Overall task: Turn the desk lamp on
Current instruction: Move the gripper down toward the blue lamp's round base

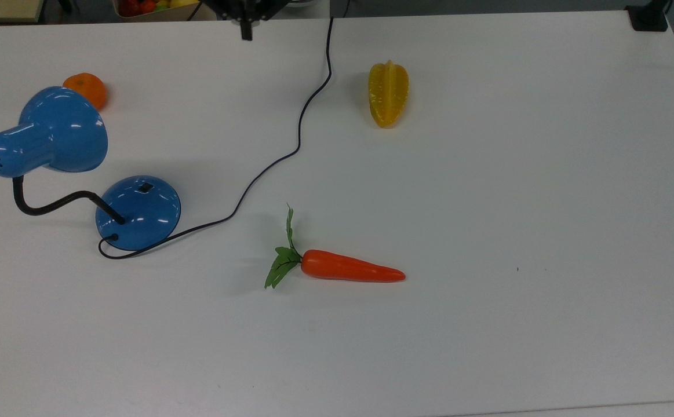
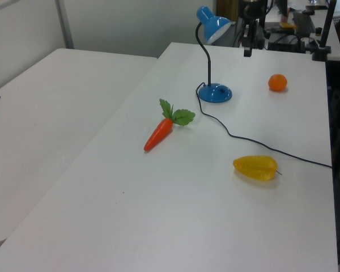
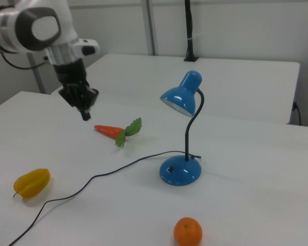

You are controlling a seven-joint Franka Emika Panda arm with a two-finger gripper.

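Observation:
The desk lamp stands at the top view's left, with its blue shade [image 1: 58,130] leaning over on a black gooseneck [image 1: 53,204]. A small black switch [image 1: 146,187] sits on its round blue base [image 1: 138,212], and the thin cord [image 1: 299,133] runs off toward the far edge. No light shows under the shade [image 3: 180,97]. My gripper [image 1: 246,33] hangs above the table's far edge, well away from the base, with its fingers together on nothing. In the right view the gripper [image 3: 85,114] hovers to the left of the lamp base [image 3: 180,170]. The left view has the gripper [image 2: 247,52] to the right of the shade [image 2: 212,25].
A toy carrot [image 1: 351,267] lies mid-table. A yellow starfruit [image 1: 388,92] rests near the cord. An orange [image 1: 86,88] sits behind the shade. A basket of fruit [image 1: 151,7] stands beyond the white table's [image 1: 545,202] far edge.

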